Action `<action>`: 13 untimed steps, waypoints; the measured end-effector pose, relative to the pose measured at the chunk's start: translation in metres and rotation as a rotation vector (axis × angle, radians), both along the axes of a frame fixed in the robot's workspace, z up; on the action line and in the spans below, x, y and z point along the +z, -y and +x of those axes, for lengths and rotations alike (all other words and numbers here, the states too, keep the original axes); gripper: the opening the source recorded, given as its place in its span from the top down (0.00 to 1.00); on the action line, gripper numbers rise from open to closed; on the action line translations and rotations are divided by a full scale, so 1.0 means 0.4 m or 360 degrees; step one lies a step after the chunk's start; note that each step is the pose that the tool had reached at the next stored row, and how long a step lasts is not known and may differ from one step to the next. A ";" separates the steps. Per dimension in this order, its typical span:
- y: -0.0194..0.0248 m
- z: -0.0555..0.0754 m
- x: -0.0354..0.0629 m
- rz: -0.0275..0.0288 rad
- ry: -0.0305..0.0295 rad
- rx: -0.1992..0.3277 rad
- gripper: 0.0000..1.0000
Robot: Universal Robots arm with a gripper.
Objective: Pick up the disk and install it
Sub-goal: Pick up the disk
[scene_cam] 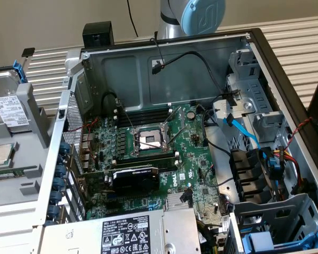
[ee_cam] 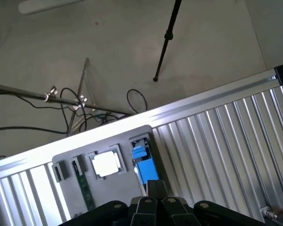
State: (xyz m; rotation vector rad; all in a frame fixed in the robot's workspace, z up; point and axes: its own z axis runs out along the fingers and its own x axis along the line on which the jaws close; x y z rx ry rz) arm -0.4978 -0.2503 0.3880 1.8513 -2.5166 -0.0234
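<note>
Exterior view: open computer case takes up the centre and right of the frame. A motherboard lies flat inside it, with a power supply box at lower centre.

A grey tray sits outside the case at the exterior view's left edge. The disk rests in this tray, mid-left of the frame, with its white label turned up toward the camera. Its long axis runs roughly up and down the frame with a slight lean. The blue carrier frame shows at the upper end, pointing toward the upper left corner. A CPU chip is in the same tray, lower in the frame than the disk and not touching it.

The arm is at top centre, behind the case's rear wall and well apart from the disk.

Wrist view: gripper is clenched, fingertips pressed together, grasping nothing. The blue carrier is the thing nearest the fingertips, with no contact visible. The carrier sits in a tray compartment beside the one with the bright square chip. The tray rests on a ribbed table top, and tripod legs stand on the floor beyond
</note>
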 end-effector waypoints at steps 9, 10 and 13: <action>0.000 0.000 0.000 -0.00465 0.00153 0.0164 0.89; 0.000 0.000 0.000 -0.00487 0.00261 0.0174 0.89; 0.000 0.000 0.000 -0.00530 0.00624 0.0207 0.89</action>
